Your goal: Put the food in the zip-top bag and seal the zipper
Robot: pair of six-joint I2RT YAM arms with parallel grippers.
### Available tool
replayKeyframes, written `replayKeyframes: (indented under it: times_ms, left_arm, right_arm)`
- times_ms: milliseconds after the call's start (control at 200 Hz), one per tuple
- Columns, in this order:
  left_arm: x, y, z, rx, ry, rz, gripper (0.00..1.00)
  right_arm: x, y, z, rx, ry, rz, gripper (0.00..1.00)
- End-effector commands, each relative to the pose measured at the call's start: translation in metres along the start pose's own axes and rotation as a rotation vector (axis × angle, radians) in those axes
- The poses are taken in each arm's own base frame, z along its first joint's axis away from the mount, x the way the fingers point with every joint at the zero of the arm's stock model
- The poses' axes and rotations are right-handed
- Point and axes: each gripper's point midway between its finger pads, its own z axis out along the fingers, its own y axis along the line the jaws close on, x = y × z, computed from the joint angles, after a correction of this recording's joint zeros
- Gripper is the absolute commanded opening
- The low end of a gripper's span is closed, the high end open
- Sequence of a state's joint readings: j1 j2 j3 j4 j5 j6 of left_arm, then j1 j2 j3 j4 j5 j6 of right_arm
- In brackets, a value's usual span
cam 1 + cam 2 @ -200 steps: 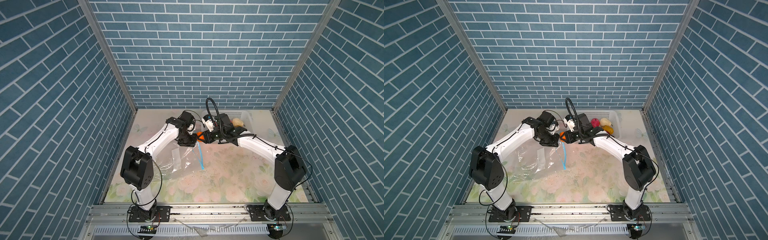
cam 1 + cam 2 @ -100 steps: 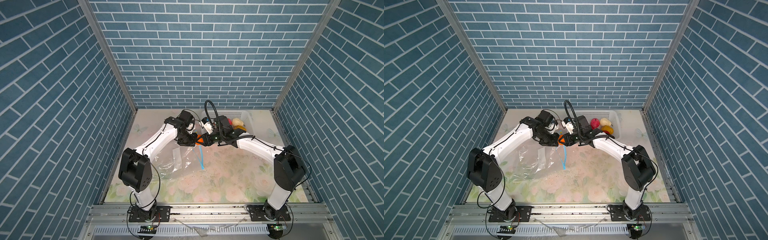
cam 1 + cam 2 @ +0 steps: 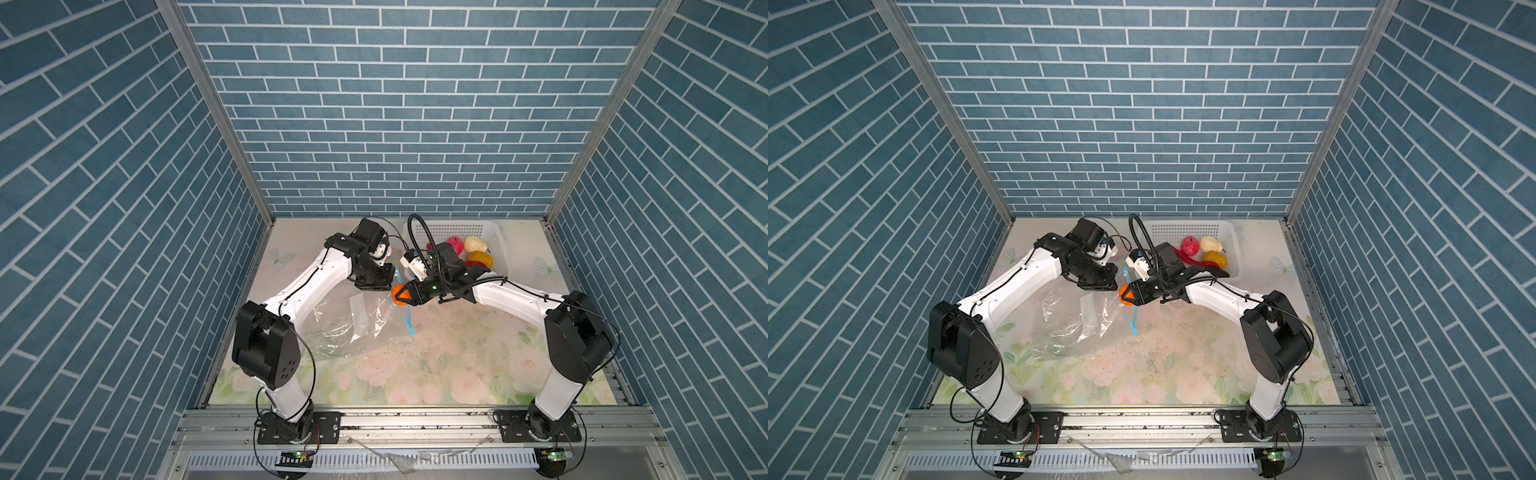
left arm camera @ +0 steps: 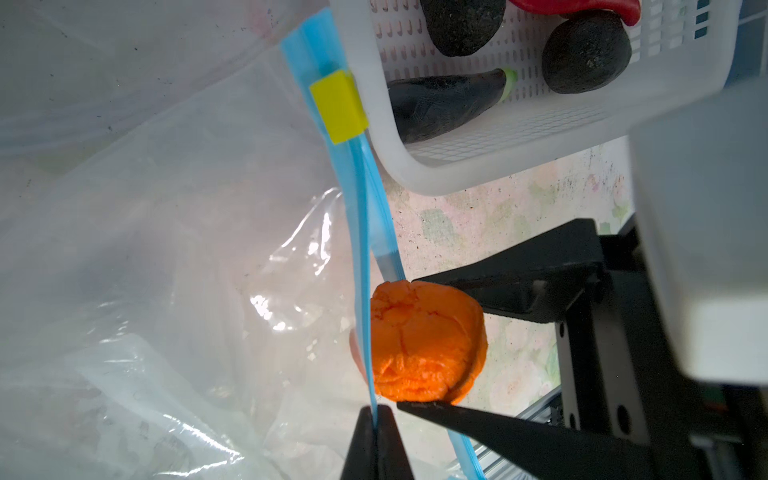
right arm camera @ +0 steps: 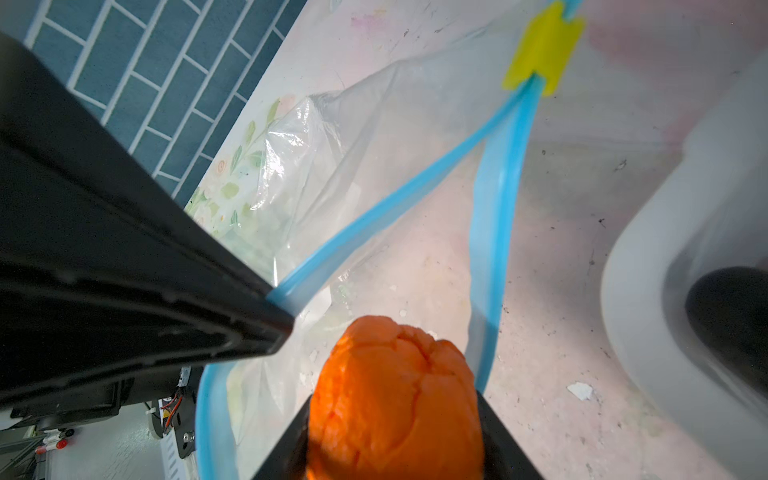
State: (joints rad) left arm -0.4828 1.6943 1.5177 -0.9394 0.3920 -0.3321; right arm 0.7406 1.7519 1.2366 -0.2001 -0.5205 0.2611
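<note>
The task is at an early stage: the zip-top bag lies crumpled and clear on the tabletop, and nothing shows inside it. The left fingers are pinched shut on the upper lip of the zipper and lift it, so the mouth gapes while the lower lip stays down on the cloth. The right fingers clamp the orange ball from both sides and hold it right at that opening, between the two blue lips in the right wrist view; it is not released yet. The yellow tab sits at the end of the strip beside the white basket, so the sealing is wholly ahead. The rest of the food waits in the basket: the pink bumpy ball, cream lump, yellow-orange fruit, red chilli, dark aubergine and black lumps. By my reckoning, nearly every transfer remains. The tabletop wears a pale floral cloth flecked with dark specks, boxed in on three sides by blue brick-pattern walls, with an aluminium rail carrying both arm bases along the front.
</note>
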Motion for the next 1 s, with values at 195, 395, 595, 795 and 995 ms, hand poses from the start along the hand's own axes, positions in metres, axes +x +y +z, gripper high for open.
replayKeyframes:
  times_ms: [195, 395, 595, 795, 995]
  left_arm:
    - [0.003, -0.011, -0.013, 0.042, -0.029, 0.004, 0.00]
    - [0.003, -0.014, -0.018, 0.054, -0.041, 0.003, 0.00]
    - [0.004, -0.016, -0.015, 0.079, -0.038, -0.003, 0.00]
    - [0.005, -0.016, -0.012, 0.079, -0.036, -0.002, 0.00]
    - [0.005, -0.014, -0.010, 0.078, -0.036, -0.002, 0.00]
  right_arm:
    - [0.004, 0.007, 0.001, -0.021, 0.006, -0.045, 0.32]
    - [0.014, -0.001, 0.008, 0.001, 0.046, -0.033, 0.34]
    - [0.016, -0.001, 0.012, -0.010, 0.056, -0.025, 0.38]
    - [0.018, -0.006, 0.012, 0.014, 0.064, -0.023, 0.51]
    - [0.018, -0.009, 0.013, 0.031, 0.062, -0.019, 0.64]
